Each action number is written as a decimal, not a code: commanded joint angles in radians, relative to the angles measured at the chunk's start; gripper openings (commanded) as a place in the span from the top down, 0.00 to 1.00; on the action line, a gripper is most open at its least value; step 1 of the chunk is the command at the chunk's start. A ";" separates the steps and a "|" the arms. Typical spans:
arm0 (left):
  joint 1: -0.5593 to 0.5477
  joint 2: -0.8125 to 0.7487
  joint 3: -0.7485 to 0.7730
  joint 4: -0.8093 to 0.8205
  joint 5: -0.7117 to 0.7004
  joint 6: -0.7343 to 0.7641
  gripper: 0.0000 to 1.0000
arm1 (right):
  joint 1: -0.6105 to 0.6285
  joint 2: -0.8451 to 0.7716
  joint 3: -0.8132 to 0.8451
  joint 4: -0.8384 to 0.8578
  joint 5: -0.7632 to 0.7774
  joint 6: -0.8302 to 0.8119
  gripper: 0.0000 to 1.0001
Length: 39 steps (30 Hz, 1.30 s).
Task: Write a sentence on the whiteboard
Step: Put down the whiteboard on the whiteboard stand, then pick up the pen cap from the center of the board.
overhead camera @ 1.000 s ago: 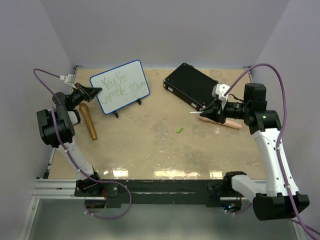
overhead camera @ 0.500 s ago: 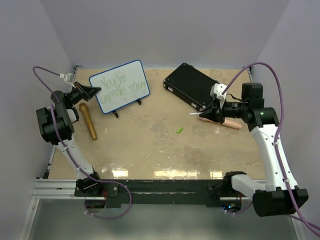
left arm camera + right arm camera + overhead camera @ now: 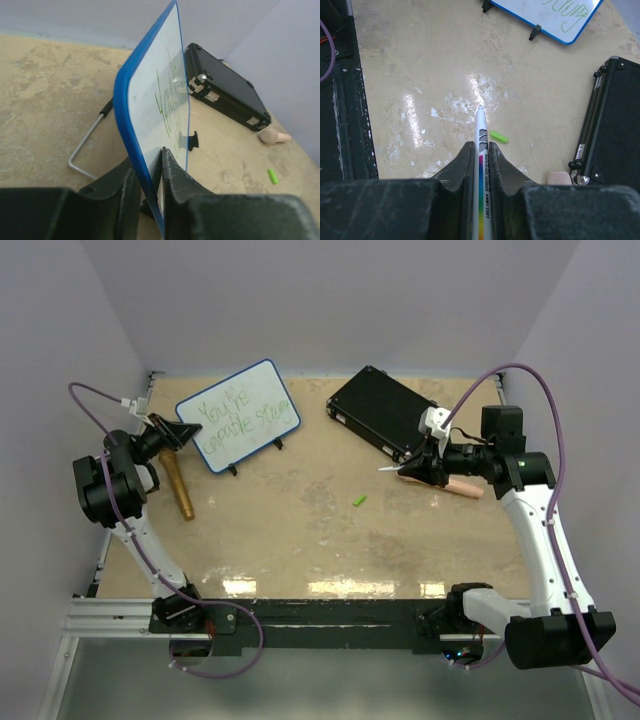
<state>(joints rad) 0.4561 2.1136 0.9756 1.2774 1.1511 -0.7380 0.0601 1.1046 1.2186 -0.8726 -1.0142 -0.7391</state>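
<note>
Where the top view looks down, the whiteboard [image 3: 243, 432] stands far left, the sentence [image 3: 236, 412] on its face. Left wrist: left gripper [image 3: 149, 157] opens around its blue rim (board edge-on). Right wrist: right gripper [image 3: 480, 148] clamped on a marker [image 3: 481, 131].

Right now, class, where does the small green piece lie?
In the top view the small green piece lies on the table right of centre, nearer than the black case, just left of the marker tip held in the right gripper.

passage: between whiteboard [image 3: 240, 412] and black case [image 3: 385, 410] | obstacle: none
</note>
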 commanded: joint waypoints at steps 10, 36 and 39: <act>0.030 -0.050 -0.063 0.606 -0.059 0.192 0.50 | -0.003 -0.014 0.033 -0.008 -0.023 -0.014 1.00; 0.009 -1.018 -0.390 -0.763 -0.649 0.231 0.00 | -0.003 -0.114 -0.047 0.043 0.031 0.053 1.00; -0.152 -1.098 -0.342 -0.979 -0.651 0.308 0.00 | -0.003 -0.109 -0.056 0.043 0.048 0.058 1.00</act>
<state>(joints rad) 0.4484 1.0981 0.5900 0.6827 0.5278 -0.5655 0.0601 1.0027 1.1744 -0.8413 -0.9966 -0.6991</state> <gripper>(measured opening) 0.997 0.135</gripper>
